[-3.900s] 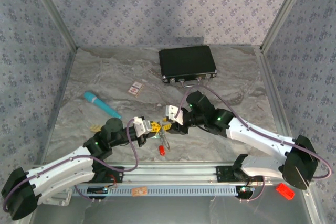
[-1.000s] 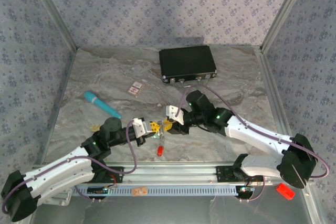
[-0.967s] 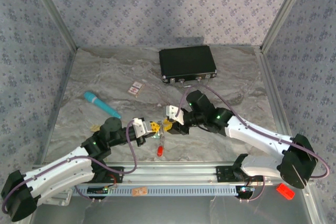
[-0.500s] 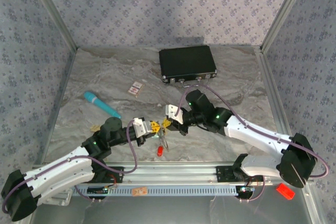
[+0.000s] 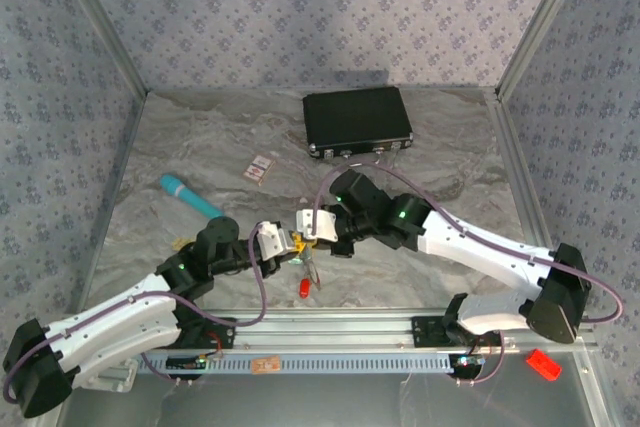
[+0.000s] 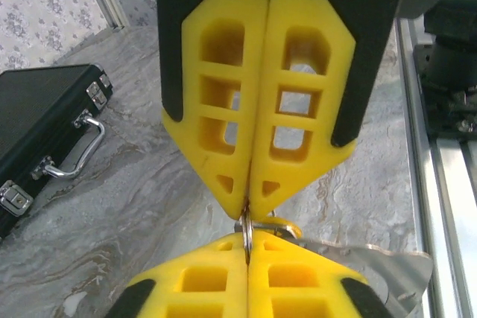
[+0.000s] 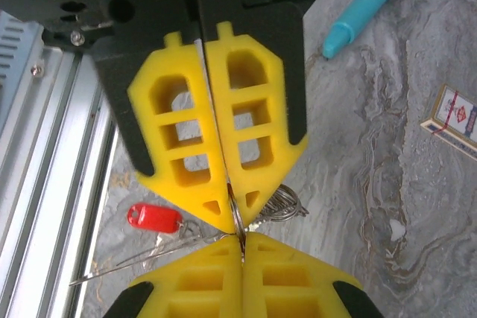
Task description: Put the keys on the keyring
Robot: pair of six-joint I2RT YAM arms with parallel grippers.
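Keyring (image 6: 246, 230): held well above the table (image 5: 450, 167), near the front rail (image 5: 330, 327), its silvery ring nipped between two grippers set tip to tip; thin wire trailing down from there to the red tag (image 7: 153, 217), lying on the marble beside the rail. Far left, well apart from the arms: teal stick (image 5: 192, 198), lying aslant. Next, further back on the marble, a small card (image 5: 260, 168). Then the left gripper (image 7: 231, 214), reaching in from the left, jaws pressed flat together with no gap, clamped on the keyring at the very tips. Tip to tip with it, the right gripper (image 6: 250, 197), coming in from the right, jaws likewise fully closed, the same ring caught in the seam. Behind that, toward the back wall, a black case (image 5: 358, 122), lid closed, handle facing the arms. Far right, on the near side of the rail, a small red block (image 5: 541, 364).
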